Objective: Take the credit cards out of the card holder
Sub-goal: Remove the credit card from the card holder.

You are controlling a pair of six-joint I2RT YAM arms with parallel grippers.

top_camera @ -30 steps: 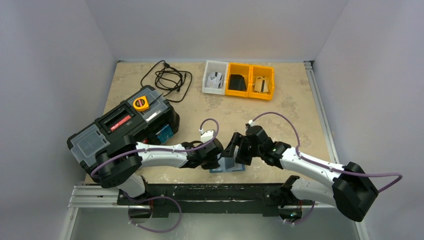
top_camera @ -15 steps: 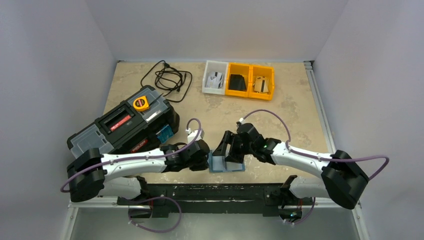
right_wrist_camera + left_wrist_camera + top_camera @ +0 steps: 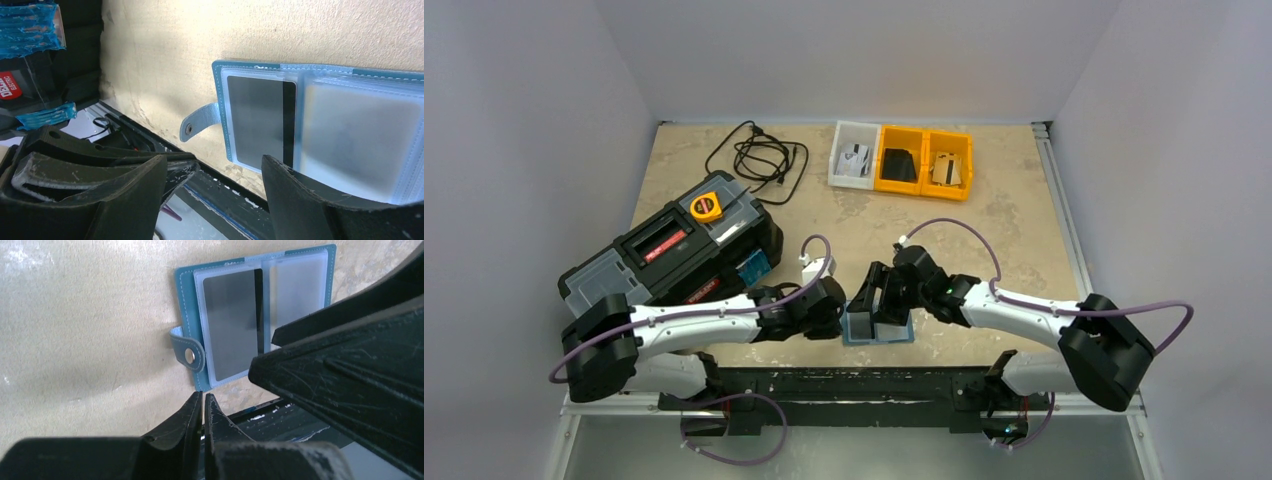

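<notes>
The card holder (image 3: 879,330) was seen lying open and flat at the near edge of the tabletop (image 3: 984,230), between the two pincers.

A pale grey card (image 3: 232,325) with a black stripe was lodged in the holder's left clear pocket, and the snap strap (image 3: 189,352) was folded out to the left. The left pincer (image 3: 202,405) was held just beside that strap, its jaws pressed together with nothing gripped. The right pincer (image 3: 215,170) was poised above the holder with its jaws spread wide, and nothing was held in it. Further off, a black toolbox (image 3: 664,255) was placed at the left. A white bin (image 3: 854,155) and two yellow bins (image 3: 924,160) were set along the far side, a card visible in each.
</notes>
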